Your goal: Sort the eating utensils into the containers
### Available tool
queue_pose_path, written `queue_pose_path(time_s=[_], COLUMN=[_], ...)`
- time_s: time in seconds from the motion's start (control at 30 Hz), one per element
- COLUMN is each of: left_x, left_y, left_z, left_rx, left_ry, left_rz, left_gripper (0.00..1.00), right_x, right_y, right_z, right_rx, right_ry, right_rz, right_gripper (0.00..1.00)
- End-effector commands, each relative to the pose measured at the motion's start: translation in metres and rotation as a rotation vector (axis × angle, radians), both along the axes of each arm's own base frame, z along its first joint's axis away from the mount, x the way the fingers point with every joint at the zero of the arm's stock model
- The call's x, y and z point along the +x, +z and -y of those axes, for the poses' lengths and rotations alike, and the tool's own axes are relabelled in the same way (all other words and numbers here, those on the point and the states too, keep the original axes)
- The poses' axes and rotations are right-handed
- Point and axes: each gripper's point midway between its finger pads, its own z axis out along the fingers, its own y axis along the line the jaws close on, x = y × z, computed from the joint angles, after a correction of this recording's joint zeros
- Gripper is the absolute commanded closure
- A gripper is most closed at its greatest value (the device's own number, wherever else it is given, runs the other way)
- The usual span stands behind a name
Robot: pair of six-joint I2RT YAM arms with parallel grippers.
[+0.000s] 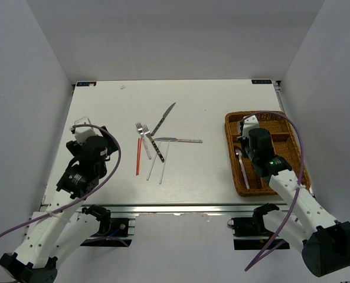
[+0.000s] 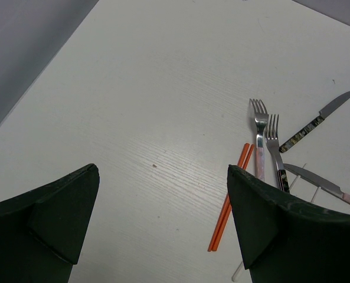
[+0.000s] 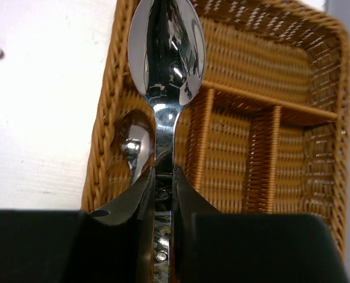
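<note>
My right gripper (image 3: pixel 163 177) is shut on the handle of a silver spoon (image 3: pixel 166 53), holding it above the left side of the brown wicker tray (image 3: pixel 104 118), bowl pointing at the crosswise section. Below it, a second spoon (image 3: pixel 133 147) lies in the leftmost narrow compartment (image 1: pixel 242 168). On the table's middle lie two forks (image 2: pixel 259 118), a dark-handled knife (image 2: pixel 325 112), a pink-handled knife (image 1: pixel 180 140), red-orange chopsticks (image 2: pixel 228 206) and white chopsticks (image 1: pixel 157 159). My left gripper (image 2: pixel 162 171) is open over bare table to the left of this pile, nothing between its fingers.
The tray (image 1: pixel 229 147) stands at the table's right side, close to the right edge. Woven dividers (image 3: pixel 263 103) split it into narrow sections. Grey walls close in the table on the left, back and right.
</note>
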Motion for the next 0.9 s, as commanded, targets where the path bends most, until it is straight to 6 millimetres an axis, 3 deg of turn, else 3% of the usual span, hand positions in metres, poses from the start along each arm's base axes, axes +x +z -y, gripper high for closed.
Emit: queue_pose_path(time_s=[0.0, 0.1, 0.13, 0.2, 0.3, 0.4, 0.43, 0.6, 0.7, 0.73, 0.83, 0.87], left_x=[-0.001, -0.001, -0.001, -0.001, -0.001, -0.001, -0.001, 0.0, 0.0, 0.0, 0.0, 0.001], left_y=[0.001, 0.002, 0.001, 0.001, 0.0, 0.001, 0.0, -0.001, -0.001, -0.001, -0.003, -0.003], left_z=[-0.001, -0.001, -0.001, 0.0, 0.0, 0.0, 0.0, -0.001, -0.001, -0.001, -0.001, -0.001], left_rx=[-0.004, -0.004, -0.004, -0.002, -0.002, -0.002, -0.002, 0.002, 0.004, 0.005, 0.009, 0.01], left_ry=[-0.005, -0.005, -0.003, -0.005, -0.005, -0.005, -0.005, -0.002, -0.001, -0.001, 0.002, 0.002], left_rz=[0.01, 0.011, 0.01, 0.007, 0.006, 0.007, 0.006, 0.001, 0.0, -0.003, -0.009, -0.01], left_gripper=[0.02, 0.02, 0.02, 0.02, 0.02, 0.02, 0.02, 0.02, 0.02, 0.02, 0.02, 0.02], right_x=[0.003, -0.001, -0.002, -0.003, -0.003, -0.004, -0.004, -0.002, 0.005, 0.007, 0.012, 0.024], right_y=[0.0, -0.011, -0.011, -0.009, 0.002, 0.011, 0.016, 0.035, 0.049, 0.061, 0.054, 0.062], right_z=[-0.007, -0.006, -0.006, -0.005, -0.005, -0.002, -0.002, -0.002, -0.021, -0.035, -0.058, -0.069], right_rx=[0.052, 0.068, 0.071, 0.082, 0.086, 0.086, 0.086, 0.111, 0.241, 0.347, 0.401, 0.41], right_ry=[0.012, -0.009, -0.01, -0.023, -0.029, -0.038, -0.041, -0.05, -0.044, -0.043, -0.054, -0.062], right_rz=[0.009, -0.012, -0.015, -0.019, -0.001, 0.017, 0.027, 0.066, 0.068, 0.057, -0.074, -0.095], right_gripper=[1.0, 0.96, 0.9, 0.79, 0.73, 0.45, 0.11, 0.11, 0.11, 0.11, 0.11, 0.11])
